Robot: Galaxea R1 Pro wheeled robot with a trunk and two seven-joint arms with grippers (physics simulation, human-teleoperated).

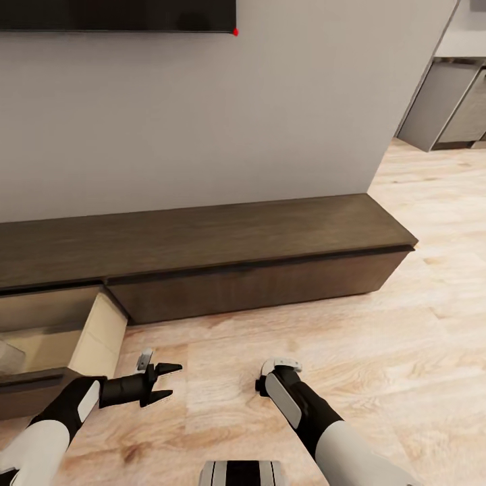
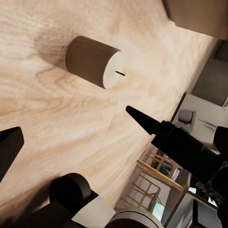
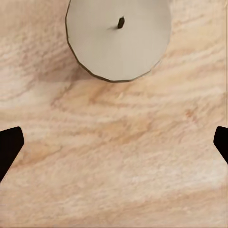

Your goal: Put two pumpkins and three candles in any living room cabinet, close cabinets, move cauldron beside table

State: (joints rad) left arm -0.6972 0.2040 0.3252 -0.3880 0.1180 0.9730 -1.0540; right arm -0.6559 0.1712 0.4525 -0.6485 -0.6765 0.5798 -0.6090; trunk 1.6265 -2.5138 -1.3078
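One tan-grey candle (image 3: 118,38) stands on the wood floor in the right wrist view, just past my right gripper (image 3: 115,145), which is open and empty above the floor. The same candle (image 2: 95,61) stands upright on the floor beyond my left gripper (image 2: 71,126), also open and empty. In the head view the left gripper (image 1: 172,381) hovers low over the floor, pointing right, in front of the long dark-brown cabinet (image 1: 256,283). The cabinet's left drawer (image 1: 94,337) is pulled out. Pumpkins, cauldron and table are out of view.
A dark TV (image 1: 115,13) hangs on the wall above the cabinet. Grey kitchen units (image 1: 449,108) stand at the far right behind the wall's corner. Bare wood floor (image 1: 405,351) stretches to the right of my arms.
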